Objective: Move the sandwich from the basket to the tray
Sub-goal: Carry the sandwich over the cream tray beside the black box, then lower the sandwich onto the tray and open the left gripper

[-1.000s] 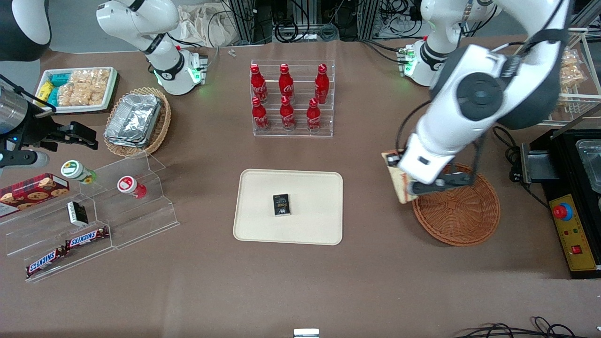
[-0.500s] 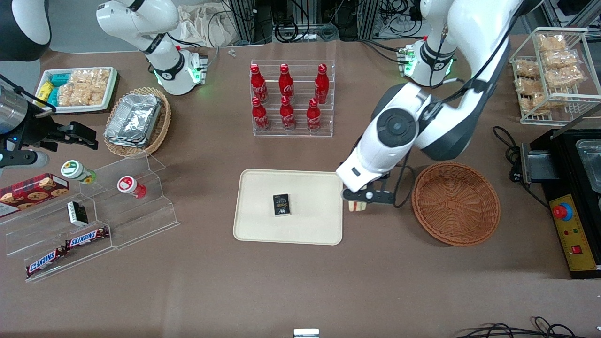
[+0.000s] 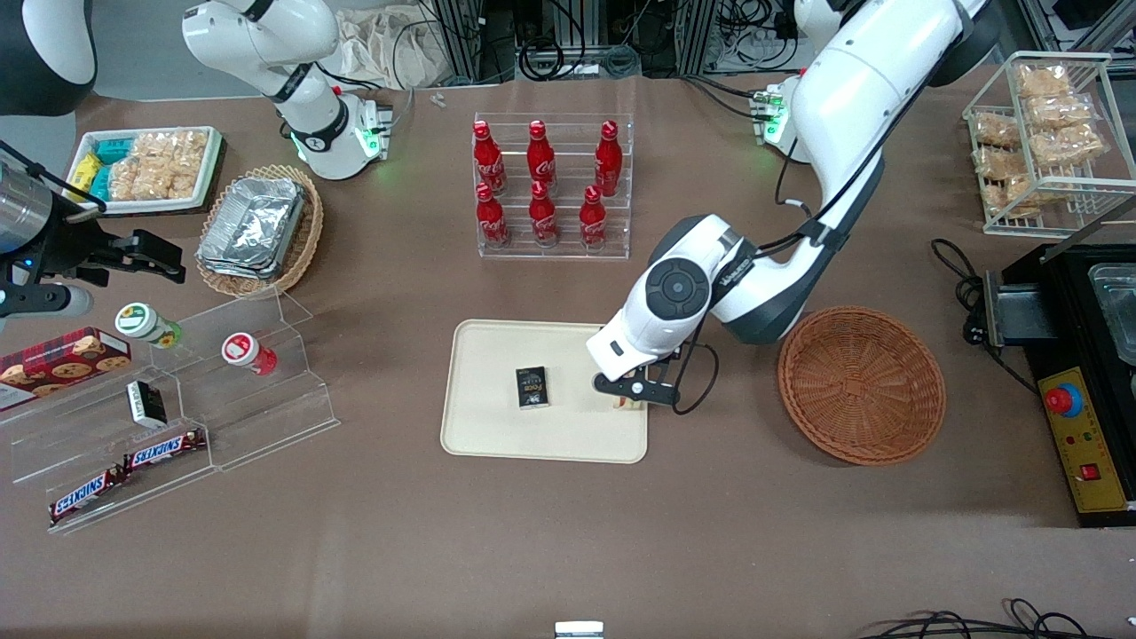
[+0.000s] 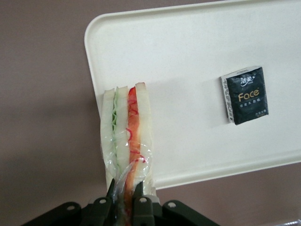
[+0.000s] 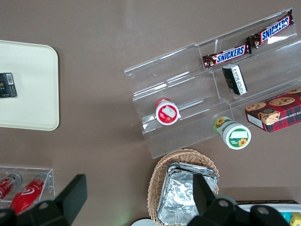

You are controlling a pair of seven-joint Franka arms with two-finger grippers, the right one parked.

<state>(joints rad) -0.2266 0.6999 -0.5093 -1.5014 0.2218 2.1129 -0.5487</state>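
The sandwich, a plastic-wrapped wedge of white bread with red and green layers, is pinched in my left gripper, which is shut on its wrapped end. In the front view, the gripper hangs over the edge of the cream tray that faces the basket, with the sandwich just showing under it. In the wrist view the sandwich lies over the rim of the tray. The reddish-brown basket is empty and sits toward the working arm's end.
A black "Face" packet lies mid-tray. A rack of red bottles stands farther from the camera than the tray. An acrylic step stand with snacks and a tan basket of foil containers lie toward the parked arm's end.
The arm has carried the sandwich from over the basket's rim across the bare table to the tray's edge, and has dropped lower. The basket is now uncovered and empty.
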